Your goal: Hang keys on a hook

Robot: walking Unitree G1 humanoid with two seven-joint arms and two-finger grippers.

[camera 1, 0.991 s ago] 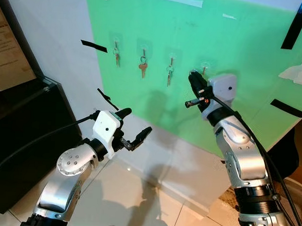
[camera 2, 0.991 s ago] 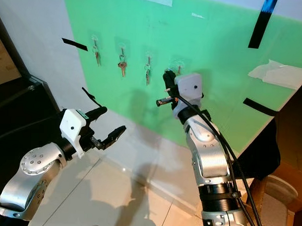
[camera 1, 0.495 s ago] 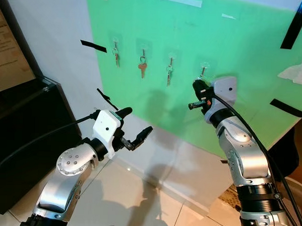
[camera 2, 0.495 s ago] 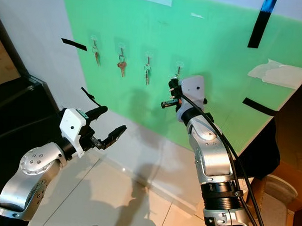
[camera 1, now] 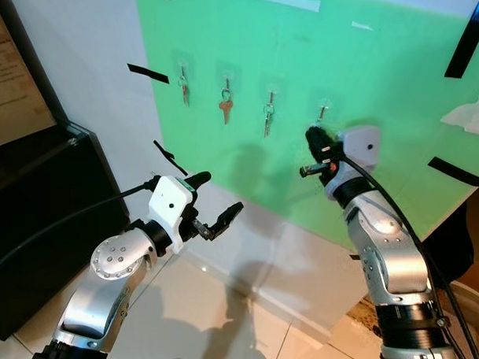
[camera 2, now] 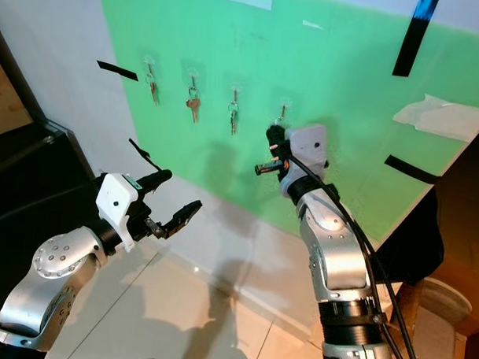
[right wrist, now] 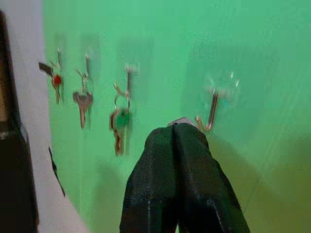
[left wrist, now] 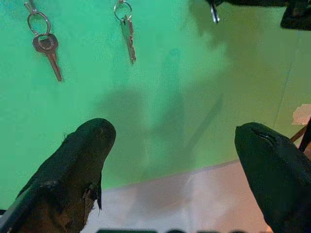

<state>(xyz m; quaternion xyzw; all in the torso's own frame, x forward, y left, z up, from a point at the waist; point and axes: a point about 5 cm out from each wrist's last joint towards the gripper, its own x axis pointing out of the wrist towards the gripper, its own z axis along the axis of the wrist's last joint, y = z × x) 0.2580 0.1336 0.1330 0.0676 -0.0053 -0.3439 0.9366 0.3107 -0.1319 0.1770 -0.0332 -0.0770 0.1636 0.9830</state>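
Observation:
A green board [camera 1: 369, 82] on the wall carries a row of clear hooks. Three hold keys: one set [camera 1: 184, 87], a copper key [camera 1: 226, 110] and a third set [camera 1: 267, 119]. The fourth hook [camera 1: 322, 113] is bare. My right gripper [camera 1: 311, 136] sits just below and beside that hook, shut, with a small silver bit of key [right wrist: 181, 121] pinched at its tips. The hook [right wrist: 212, 109] stands close behind the fingertips [right wrist: 170, 138]. My left gripper [camera 1: 219, 192] hovers open and empty, low before the wall, its fingers [left wrist: 82, 160] wide apart.
A black cabinet [camera 1: 34, 212] stands at the left against the wall. Black tape strips [camera 1: 149, 73] mark the board's edges. A white baseboard ledge [camera 1: 291, 268] runs under the board, above a pale tiled floor [camera 1: 195, 320].
My right gripper has dropped slightly down and to the right, the fourth hook still in view above it. The left arm has stayed put.

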